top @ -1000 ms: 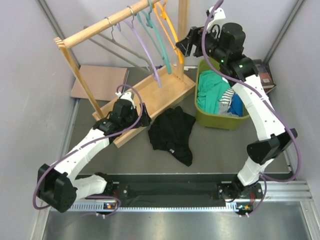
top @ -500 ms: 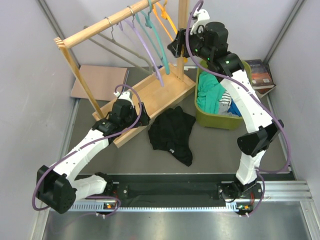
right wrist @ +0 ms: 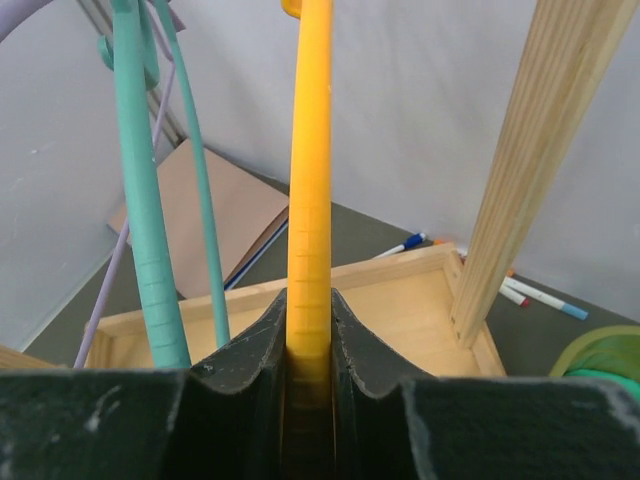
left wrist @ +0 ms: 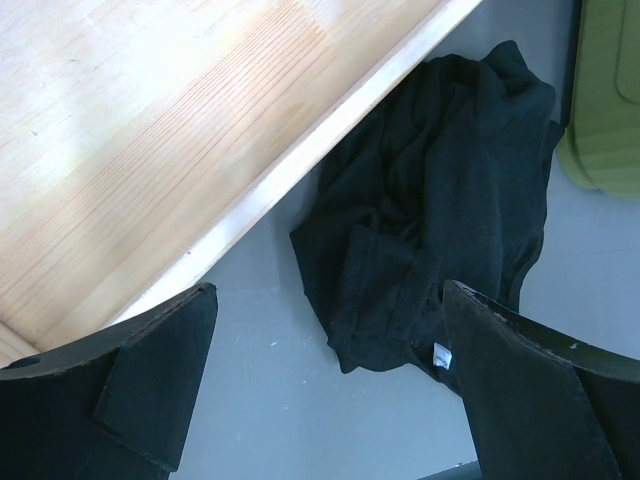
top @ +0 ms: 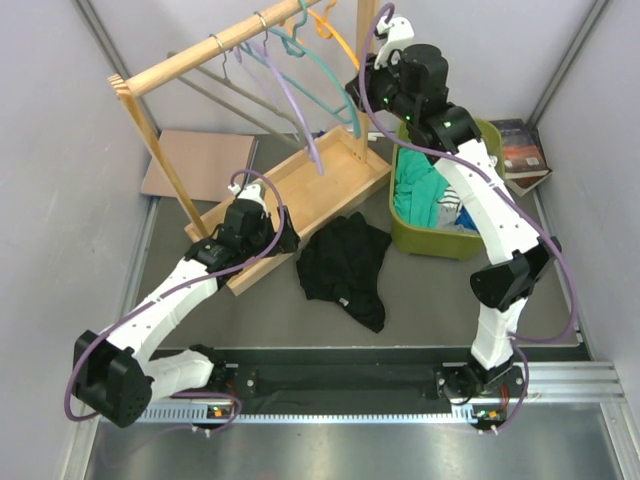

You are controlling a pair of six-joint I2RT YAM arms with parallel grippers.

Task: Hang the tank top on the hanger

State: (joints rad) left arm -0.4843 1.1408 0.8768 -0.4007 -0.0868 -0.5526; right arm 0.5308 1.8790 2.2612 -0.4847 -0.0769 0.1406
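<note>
The black tank top lies crumpled on the grey table in front of the rack's base, and shows in the left wrist view as the tank top. My left gripper hovers just left of it, wide open and empty; in the wrist view the left gripper straddles the garment's lower left edge. The orange hanger hangs at the right end of the rail. My right gripper is shut on its arm, and the wrist view shows the hanger pinched between the right gripper jaws.
A teal hanger and a lilac hanger hang left of the orange one. The wooden rack has a rail, a post and a base tray. A green bin of clothes stands right of the rack. Cardboard lies at back left.
My right arm has shifted slightly left at the rack and its jaws have closed on the orange hanger, which is now tilted with the teal one. The left arm and the tank top have not moved.
</note>
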